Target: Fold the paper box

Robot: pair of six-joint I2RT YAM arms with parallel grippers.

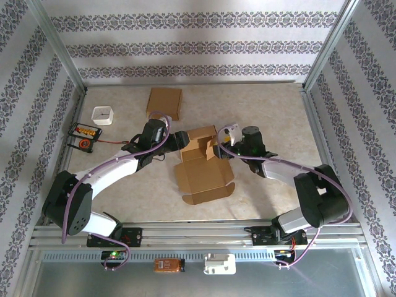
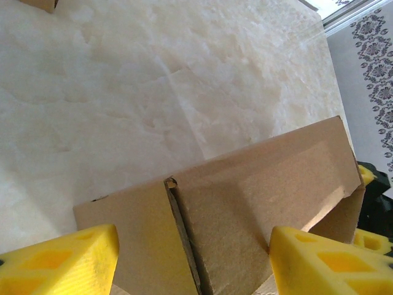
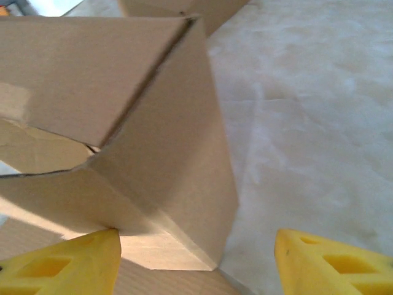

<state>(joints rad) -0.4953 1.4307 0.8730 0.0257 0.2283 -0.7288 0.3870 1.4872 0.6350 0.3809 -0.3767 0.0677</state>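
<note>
At the near edge, a small orange gadget (image 1: 168, 265) and a white block (image 1: 220, 263) are seen on the metal rail (image 1: 322, 230). Just past the rail, the paper box (image 1: 201, 167) is found in the middle of the bench (image 1: 272, 111). Its big flat flap is laid open on the bench toward the near side. Its brown walls are stood up at the far side, only half folded.

The left pincer (image 1: 178, 141) is placed at the left of the standing walls, and the right pincer (image 1: 221, 148) is placed at their right.

In the left wrist view, the left pincer (image 2: 193, 261) is held open, with its yellow fingers (image 2: 61, 264) spread wide. A standing wall of the paper box (image 2: 245, 190), with a thin seam in it, is seen between them. Whether the wall is touched by them cannot be told.

In the right wrist view, the right pincer (image 3: 196, 261) is also held open. A corner of the paper box (image 3: 172, 153) is seen between its yellow fingers (image 3: 334, 264), much closer to the left finger than to the right one.

Farther back on the left, a black tray (image 1: 83, 136) with orange things on it is set by the bench's side. A small white cube (image 1: 103, 116) is set just behind it. Farthest away, a second cardboard box (image 1: 164, 103) is laid flat, well apart from the paper box.
</note>
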